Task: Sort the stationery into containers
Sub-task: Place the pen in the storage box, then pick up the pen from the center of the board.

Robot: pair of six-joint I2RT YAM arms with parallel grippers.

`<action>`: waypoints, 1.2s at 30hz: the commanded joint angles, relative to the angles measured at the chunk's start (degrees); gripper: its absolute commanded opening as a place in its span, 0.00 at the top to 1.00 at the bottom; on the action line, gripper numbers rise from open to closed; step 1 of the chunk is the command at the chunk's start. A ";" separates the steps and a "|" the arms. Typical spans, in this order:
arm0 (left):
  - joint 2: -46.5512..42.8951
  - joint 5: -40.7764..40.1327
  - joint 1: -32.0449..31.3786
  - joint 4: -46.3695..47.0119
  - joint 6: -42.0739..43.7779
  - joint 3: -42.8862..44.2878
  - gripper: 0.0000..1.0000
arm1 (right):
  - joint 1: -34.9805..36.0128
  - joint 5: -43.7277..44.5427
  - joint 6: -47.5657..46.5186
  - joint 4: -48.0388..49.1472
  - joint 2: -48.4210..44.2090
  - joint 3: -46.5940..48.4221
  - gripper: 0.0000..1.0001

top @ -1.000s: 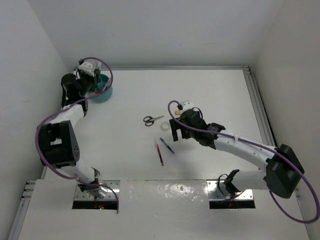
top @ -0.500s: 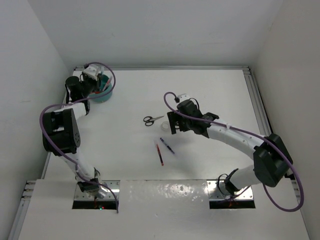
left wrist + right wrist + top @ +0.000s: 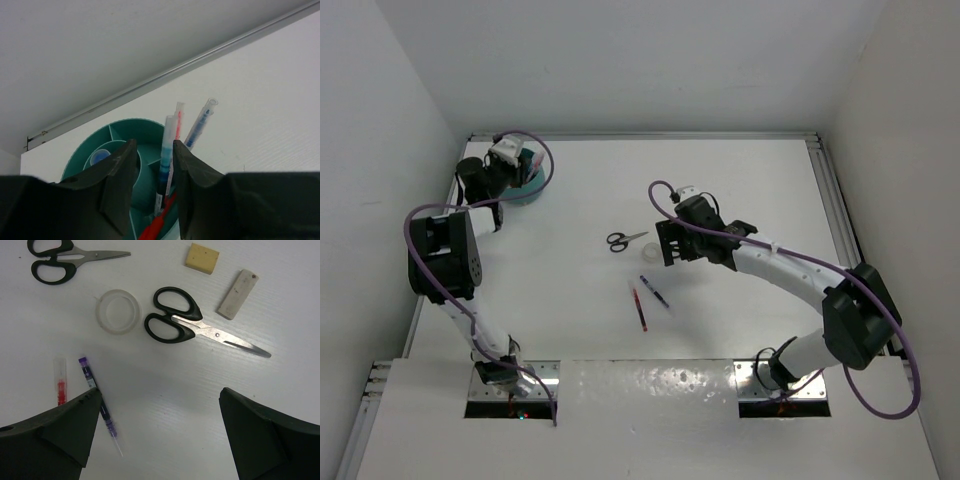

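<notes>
The round teal plastic desk organiser (image 3: 532, 188) sits in the upper left of the overhead view, at the far corner of the white bench (image 3: 750, 180). The left tool (image 3: 518, 167) hangs right over it.

In the left wrist view the left tool (image 3: 153, 145) has its two dark fingers (image 3: 117, 185) slightly parted, the gap wider than any pen. Behind and between them, three thin clear pens stand upright in one compartment of the organiser (image 3: 142, 127): one with blue ink (image 3: 167, 145), one with red ink (image 3: 178, 117), and one with blue ink leaning to the right (image 3: 200, 125). A red pen (image 3: 157, 226) shows at the bottom edge between the fingers; whether either finger touches it is unclear. A blue round cap (image 3: 101, 156) lies in the organiser's inner cup.

The right tool (image 3: 668, 245) hovers near the middle of the overhead view. In the right wrist view the right tool (image 3: 159, 392) is spread wide, gripping nothing. Below it on the bench lie:
- a pair of black-handled scissors (image 3: 55, 262) at the upper left
- a clear tape roll (image 3: 118, 311) just right of and below them
- a second pair of black-handled scissors (image 3: 185, 325) at the centre, close beside the roll
- a beige eraser block (image 3: 202, 258) at the top
- a small white bar (image 3: 238, 287) to its lower right
- a clear pen with red ink (image 3: 60, 382) at the lower left
- a blue-violet pen (image 3: 97, 395) just beside it
</notes>
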 commanded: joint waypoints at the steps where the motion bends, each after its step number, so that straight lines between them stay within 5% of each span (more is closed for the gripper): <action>1: -0.26 0.27 0.80 2.81 -0.03 0.31 0.64 | -0.24 -0.25 0.21 0.36 -0.20 1.77 0.01; 17: -8.52 8.96 0.89 -3.24 -6.72 9.27 0.57 | -0.16 0.27 0.64 0.37 -3.89 0.63 0.02; 19: -10.36 12.64 -0.42 -11.39 -3.39 11.64 0.57 | -0.51 0.80 1.87 -0.60 -5.82 -0.33 0.02; 21: -12.13 20.46 -3.49 -35.14 12.90 17.93 0.57 | -0.95 0.89 3.28 -1.47 -8.10 -1.82 0.02; 22: -12.22 21.70 -5.33 -48.47 31.07 20.85 0.58 | -1.12 0.98 3.72 -1.83 -9.07 -2.53 0.01; 23: -12.22 20.67 -9.79 -69.75 39.35 24.10 0.57 | -1.39 0.81 4.25 -2.53 -10.99 -3.32 0.01; 25: -13.35 17.42 -15.42 -80.82 47.32 23.00 0.58 | -1.56 0.63 6.00 -3.50 -12.85 -5.51 0.01; 27: -17.56 13.73 -22.38 -81.84 41.13 14.79 0.59 | -1.91 0.63 8.10 -5.08 -15.57 -7.62 0.02; 28: -22.45 11.63 -24.49 -78.87 30.40 10.81 0.60 | -1.83 0.72 8.73 -5.43 -16.63 -8.33 0.02; 30: -28.80 7.41 -29.77 -64.74 16.39 1.94 0.60 | -1.48 0.89 9.87 -6.22 -18.21 -10.69 0.03; 31: -35.18 -0.10 -33.44 -56.51 3.26 -5.76 0.60 | -1.22 0.98 10.31 -6.40 -19.70 -11.41 0.04; 34: -43.82 -17.84 -38.99 -52.39 -16.12 -12.06 0.60 | -0.25 0.72 11.98 -6.58 -22.08 -14.48 0.11; 36: -45.08 -24.75 -43.57 -53.70 -23.20 -12.17 0.60 | 0.97 0.45 12.86 -5.26 -22.61 -16.59 0.24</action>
